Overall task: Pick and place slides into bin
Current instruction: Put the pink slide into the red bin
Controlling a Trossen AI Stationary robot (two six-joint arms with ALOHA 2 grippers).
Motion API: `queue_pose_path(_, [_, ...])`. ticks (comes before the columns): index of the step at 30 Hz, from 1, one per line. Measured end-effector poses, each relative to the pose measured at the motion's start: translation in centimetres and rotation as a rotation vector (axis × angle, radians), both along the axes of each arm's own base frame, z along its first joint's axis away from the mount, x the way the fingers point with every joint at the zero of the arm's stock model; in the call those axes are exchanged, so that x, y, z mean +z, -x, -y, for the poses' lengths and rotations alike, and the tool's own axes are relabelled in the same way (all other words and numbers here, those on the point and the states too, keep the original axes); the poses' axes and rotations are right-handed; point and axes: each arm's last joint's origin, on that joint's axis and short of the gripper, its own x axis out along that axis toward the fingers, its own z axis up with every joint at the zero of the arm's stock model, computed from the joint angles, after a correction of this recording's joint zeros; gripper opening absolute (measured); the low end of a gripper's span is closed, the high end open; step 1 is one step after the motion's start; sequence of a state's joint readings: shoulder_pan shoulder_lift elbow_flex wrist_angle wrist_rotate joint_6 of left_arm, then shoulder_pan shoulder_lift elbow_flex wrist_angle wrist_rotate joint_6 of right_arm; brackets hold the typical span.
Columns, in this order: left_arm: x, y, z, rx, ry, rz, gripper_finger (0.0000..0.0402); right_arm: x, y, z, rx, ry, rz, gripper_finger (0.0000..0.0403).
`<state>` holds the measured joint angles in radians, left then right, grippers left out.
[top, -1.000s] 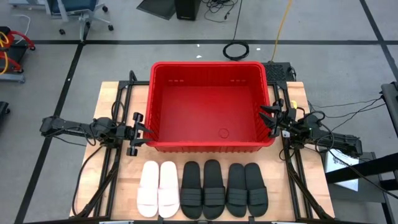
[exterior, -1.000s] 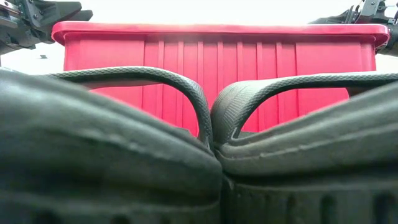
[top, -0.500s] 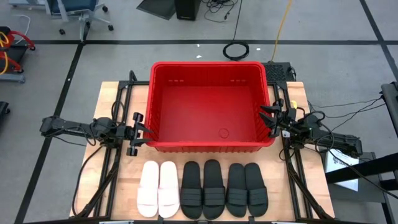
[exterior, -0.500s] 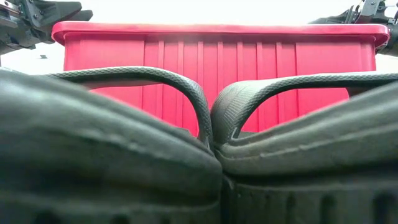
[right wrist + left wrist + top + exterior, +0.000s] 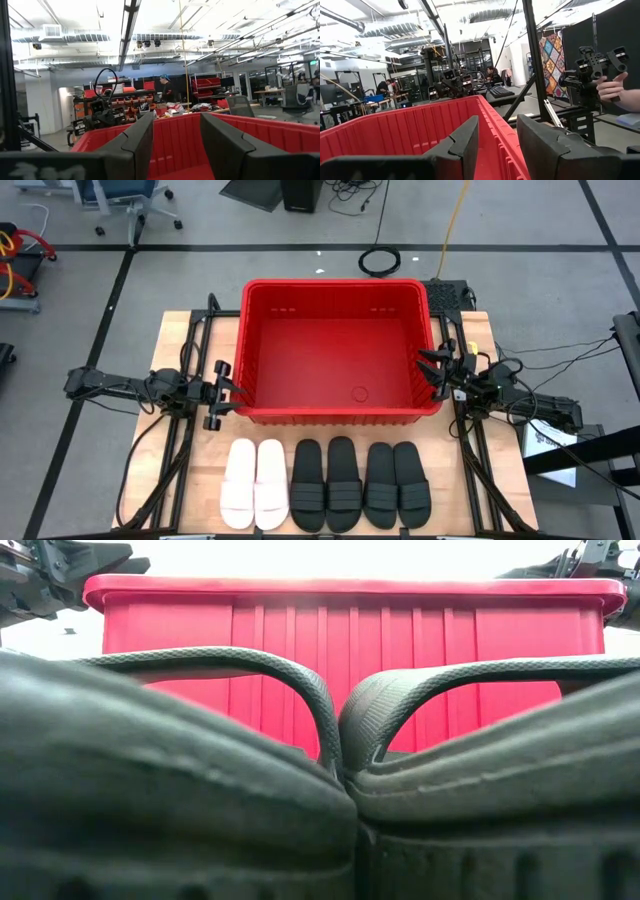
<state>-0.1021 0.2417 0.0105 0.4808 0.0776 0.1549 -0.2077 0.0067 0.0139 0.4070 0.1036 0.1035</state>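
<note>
The red bin stands in the middle of the table, empty inside. Six slides lie in a row near the table's near edge, soles down: two white at the left and four black to their right. Two black slides fill the low view in front of the bin's wall. My left gripper is open beside the bin's left wall, near its near corner. My right gripper is open at the bin's right rim. Both are empty.
Black frame rails run along both sides of the wooden table top. Bare wood lies left of the white slides. In the left wrist view a person's hand holds a control device beyond the table; other people show far off.
</note>
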Motion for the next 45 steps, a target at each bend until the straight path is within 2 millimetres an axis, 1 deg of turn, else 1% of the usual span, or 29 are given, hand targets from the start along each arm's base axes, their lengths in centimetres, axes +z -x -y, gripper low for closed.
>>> queue_pose_path(14, [0.8,0.2,0.0,-0.018,0.070,0.070,0.0141,0.1,0.0,0.0,0.016,-0.036,0.019,0.0151])
queue_pose_path(19, [0.9,0.3,0.0,-0.023,0.086,0.086,0.0141,0.1,0.0,0.0,0.049,-0.106,0.042,0.0151])
queue_pose_path(26, [1.1,0.3,0.0,-0.031,0.114,0.084,0.0141,0.2,0.1,0.0,0.048,-0.100,0.055,0.0151])
queue_pose_path(29, [2.1,0.4,0.0,-0.039,0.136,0.107,0.0141,0.5,0.2,-0.1,0.064,-0.089,0.090,0.0151])
queue_pose_path(38, [4.6,0.6,-0.1,-0.041,0.143,0.094,0.0141,1.6,0.7,-0.7,0.219,0.018,0.186,0.0151])
queue_pose_path(45, [7.2,1.2,-0.1,-0.042,0.140,0.138,0.0141,2.5,1.4,-0.9,0.241,0.069,0.303,0.0151])
